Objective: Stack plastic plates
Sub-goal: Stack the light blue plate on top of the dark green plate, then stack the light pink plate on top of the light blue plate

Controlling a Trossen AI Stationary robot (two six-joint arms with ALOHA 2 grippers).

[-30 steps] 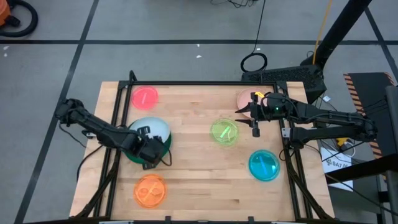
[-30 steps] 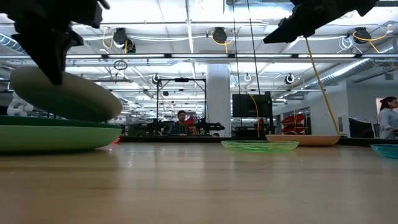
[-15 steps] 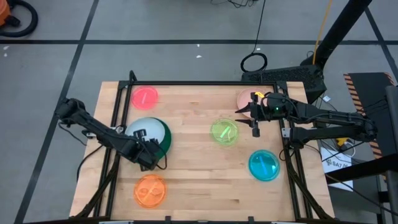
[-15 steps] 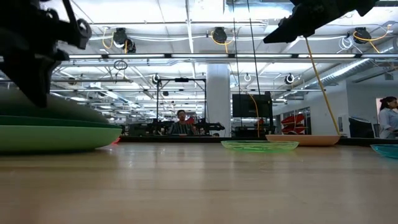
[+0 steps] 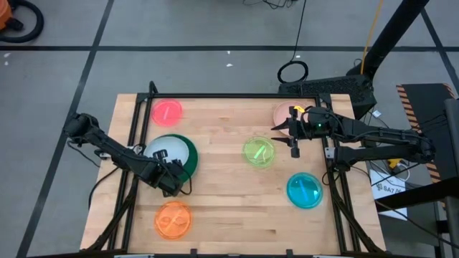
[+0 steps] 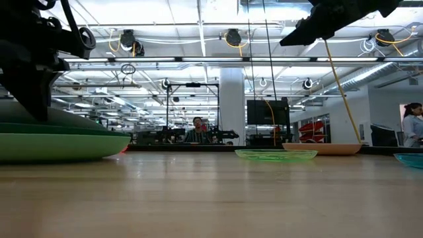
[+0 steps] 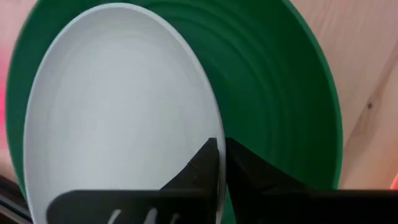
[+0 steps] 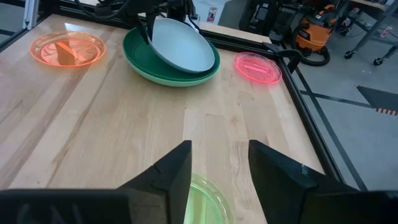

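My left gripper [image 5: 169, 177] is shut on the pale blue plate [image 5: 168, 149], which lies in the dark green plate [image 5: 188, 155]. The dark green plate sits in the light green plate [image 8: 181, 79]. My right gripper [image 5: 293, 133] hangs open above the table between the salmon plate [image 5: 280, 112] and the translucent lime plate [image 5: 259, 152], touching nothing. The red-pink plate [image 5: 167, 111], orange plate [image 5: 173, 218] and blue plate [image 5: 305, 190] rest flat on the table. My left gripper pinches the pale blue plate's near rim [image 7: 217, 134] between its two fingers [image 7: 204, 165], coming from the table's left side and slanting down. The plate is slightly tilted, its held side raised, its far part resting in the dark green plate [image 7: 280, 93].
Black frame rails [image 5: 136, 136] run along the table's left and right sides. Bare wood [image 5: 229, 201] lies between the orange and blue plates. People stand in the room beyond the table [image 6: 198, 125].
My left gripper has gone down and a little toward the near left, still shut on the pale blue plate. The plate, steeply tilted and held above the green stack before, has come down into the dark green plate and lies nearly flat. My right arm has kept still.
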